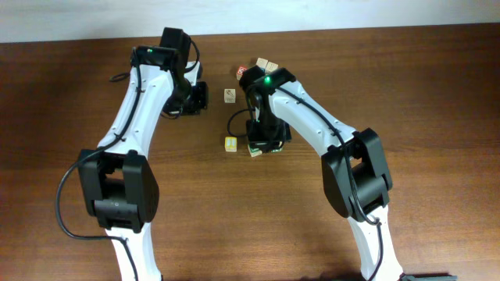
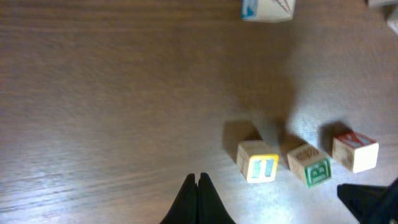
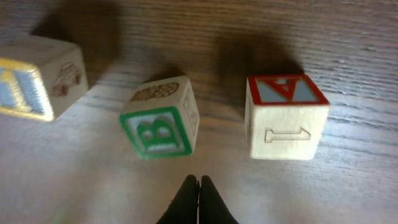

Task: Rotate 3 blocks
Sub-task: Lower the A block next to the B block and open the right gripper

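The yellow-faced block [image 1: 231, 144] [image 2: 258, 162] [image 3: 37, 84] and the green-faced block [image 1: 255, 151] [image 2: 310, 165] [image 3: 161, 118] stand side by side on the table, the green one turned slightly askew. A mostly tan block [image 1: 229, 95] lies farther back. My right gripper [image 3: 198, 179] [image 1: 266, 140] is shut and empty, its tips just short of the green block. My left gripper [image 2: 197, 177] [image 1: 197, 97] is shut too, holding nothing, well to the left of the yellow block.
A red-faced cube [image 3: 286, 118] [image 2: 356, 151] stands right of the green block. Several more cubes [image 1: 262, 66] cluster at the back, one blue-faced [image 2: 267, 7]. A black cable [image 1: 234, 121] loops near the right arm.
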`<control>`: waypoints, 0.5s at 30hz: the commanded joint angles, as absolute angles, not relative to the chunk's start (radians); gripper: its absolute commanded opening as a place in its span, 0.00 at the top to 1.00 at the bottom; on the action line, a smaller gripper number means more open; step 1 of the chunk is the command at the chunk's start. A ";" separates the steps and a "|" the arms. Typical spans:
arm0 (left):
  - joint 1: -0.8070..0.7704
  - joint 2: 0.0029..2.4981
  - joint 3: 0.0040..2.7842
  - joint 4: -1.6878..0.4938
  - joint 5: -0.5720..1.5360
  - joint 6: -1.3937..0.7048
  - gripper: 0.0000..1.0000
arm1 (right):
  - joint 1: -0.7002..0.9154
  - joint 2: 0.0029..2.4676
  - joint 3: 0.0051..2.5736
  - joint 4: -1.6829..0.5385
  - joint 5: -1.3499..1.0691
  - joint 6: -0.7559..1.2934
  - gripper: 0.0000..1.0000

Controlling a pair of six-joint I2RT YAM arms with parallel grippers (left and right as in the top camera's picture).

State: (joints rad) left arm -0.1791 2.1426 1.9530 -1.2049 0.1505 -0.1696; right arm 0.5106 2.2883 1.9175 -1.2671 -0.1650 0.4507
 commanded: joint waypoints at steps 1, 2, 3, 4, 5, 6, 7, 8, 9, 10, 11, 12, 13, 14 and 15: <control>-0.148 2.131 1.949 -1.185 0.111 -0.197 0.99 | 0.521 2.284 1.849 -1.207 -0.134 0.550 0.96; -0.142 2.131 1.949 -1.185 0.111 -0.197 0.99 | 0.522 2.284 1.837 -1.197 -0.134 0.559 0.95; -0.136 2.131 1.949 -1.185 0.111 -0.197 0.98 | 0.522 2.284 1.826 -1.187 -0.134 0.559 0.96; -0.129 2.131 1.949 -1.185 0.111 -0.197 0.98 | 0.522 2.284 1.825 -1.185 -0.134 0.559 0.95; -0.123 2.131 1.949 -1.185 0.111 -0.197 0.97 | 0.522 2.284 1.825 -1.184 -0.135 0.559 0.95; -0.118 2.131 1.949 -1.185 0.111 -0.197 0.97 | 0.522 2.284 1.825 -1.183 -0.135 0.559 0.95; -0.113 2.131 1.949 -1.185 0.111 -0.197 0.96 | 0.523 2.284 1.825 -1.182 -0.139 0.559 0.96; -0.111 2.131 1.949 -1.185 0.111 -0.197 0.95 | 0.523 2.284 1.825 -1.181 -0.142 0.559 0.95; -0.110 2.131 1.949 -1.185 0.111 -0.197 0.95 | 0.523 2.284 1.825 -1.180 -0.149 0.559 0.95; -0.110 2.131 1.949 -1.185 0.111 -0.197 0.94 | 0.524 2.284 1.825 -1.177 -0.150 0.559 0.95; -0.110 2.131 1.949 -1.185 0.111 -0.197 0.94 | 0.526 2.284 1.825 -1.172 -0.150 0.559 0.96; -0.110 2.131 1.949 -1.185 0.111 -0.197 0.93 | 0.527 2.284 1.825 -1.164 -0.150 0.559 0.96; -0.110 2.131 1.949 -1.185 0.111 -0.197 0.92 | 0.529 2.284 1.825 -1.154 -0.150 0.559 0.95; -0.110 2.131 1.949 -1.185 0.111 -0.197 0.91 | 0.530 2.284 1.825 -1.146 -0.150 0.559 0.96; -0.110 2.131 1.949 -1.185 0.111 -0.197 0.91 | 0.531 2.284 1.825 -1.137 -0.154 0.559 0.95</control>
